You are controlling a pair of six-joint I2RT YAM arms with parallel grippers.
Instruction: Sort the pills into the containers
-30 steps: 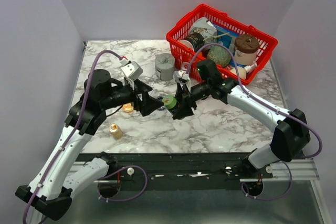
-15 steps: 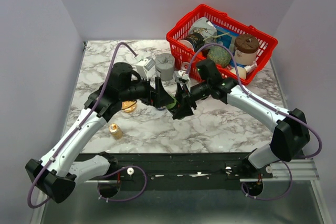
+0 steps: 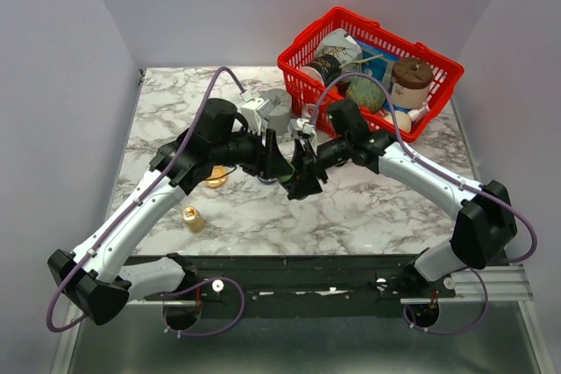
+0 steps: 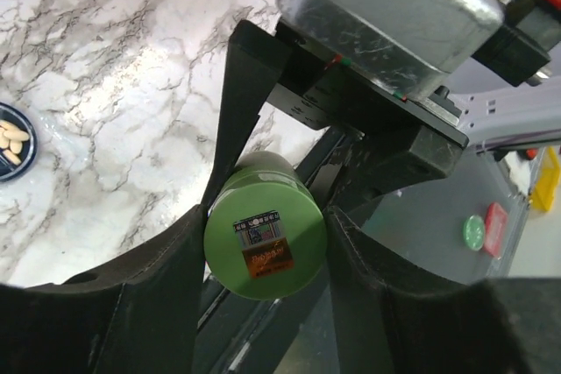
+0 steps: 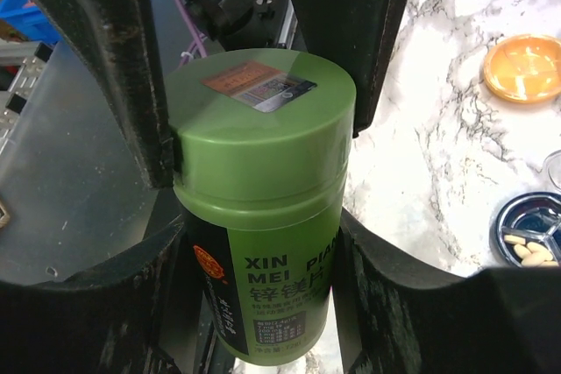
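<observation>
Green plastic bottle (image 5: 267, 208), cylindrical, label "XIN MEI PIAN". Right gripper (image 5: 259, 256) clamps body; left gripper (image 4: 266, 216) clamps smooth lid (image 4: 263, 256). Beside bottle on marble table (image 5: 438, 137): orange dish (image 5: 524, 67), blue dish (image 5: 508, 216) holding pale pills (image 5: 529, 250).

My left arm (image 3: 145, 208) reaches in from the lower left of the frame, my right arm (image 3: 421, 172) from the lower right, and the two hands meet nose to nose at mid-frame. My right hand (image 5: 259, 295) clamps the green bottle (image 5: 263, 172) by its body. My left hand (image 4: 267, 247) has a finger pressed on either side of the cap.
</observation>
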